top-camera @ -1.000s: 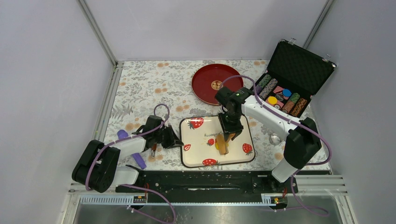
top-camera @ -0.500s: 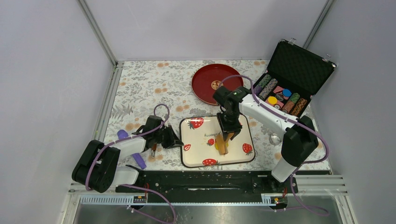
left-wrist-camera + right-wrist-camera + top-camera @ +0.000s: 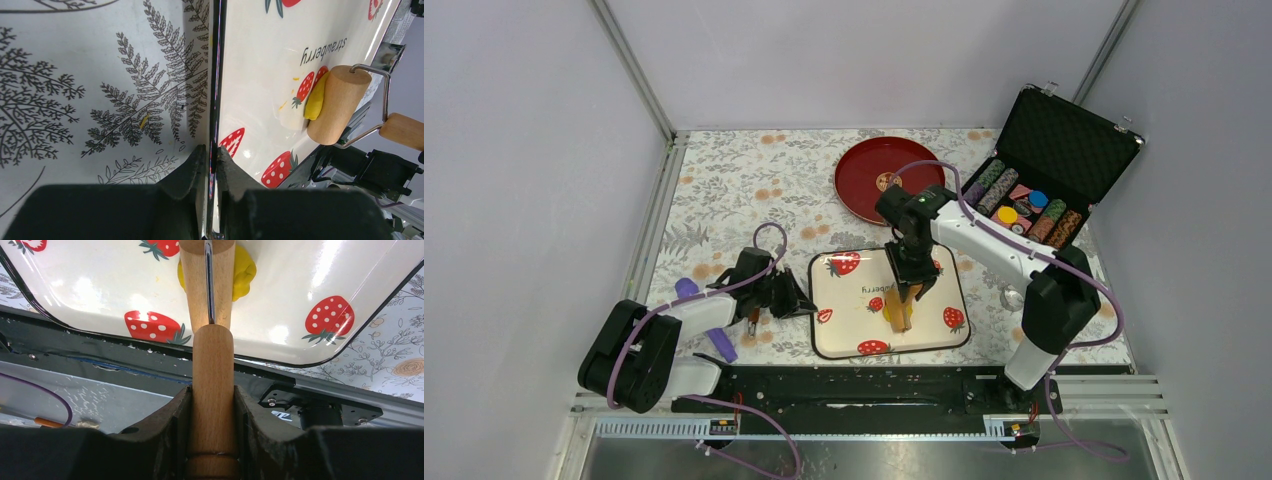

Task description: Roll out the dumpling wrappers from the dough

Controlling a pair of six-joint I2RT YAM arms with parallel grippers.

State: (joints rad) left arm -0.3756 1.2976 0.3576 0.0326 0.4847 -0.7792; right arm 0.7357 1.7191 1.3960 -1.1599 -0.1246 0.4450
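**Dough sits in the strawberry tray, under the roller**

I see a white tray (image 3: 849, 330) with red strawberry pictures and a thin black rim. It lies flat on the flowery surface (image 3: 744, 190), right in front of the two arms. The dough (image 3: 244, 270) is inside the tray, in the half nearer the arms. It is a soft yellow lump, and the wooden roller (image 3: 900, 308) rests on top of it. A bit of yellow pokes out on each side of the roller's drum, more on one side than the other. A few tiny yellow crumbs lie on the tray beside it.

My right fingers (image 3: 913, 278) are closed tight around the roller's wooden handle. My left fingers (image 3: 802, 305) are almost closed and pinch the left rim of the tray.

Behind the tray is a round red plate (image 3: 854, 190). It has a small gold spot in the middle; I cannot tell if the spot is painted on or lying there. At the far right is a black case (image 3: 1064, 135) with its lid up. Rows of poker chips stand in it, and a yellow chip (image 3: 1007, 215) and a blue chip (image 3: 1038, 199) lie flat between them.
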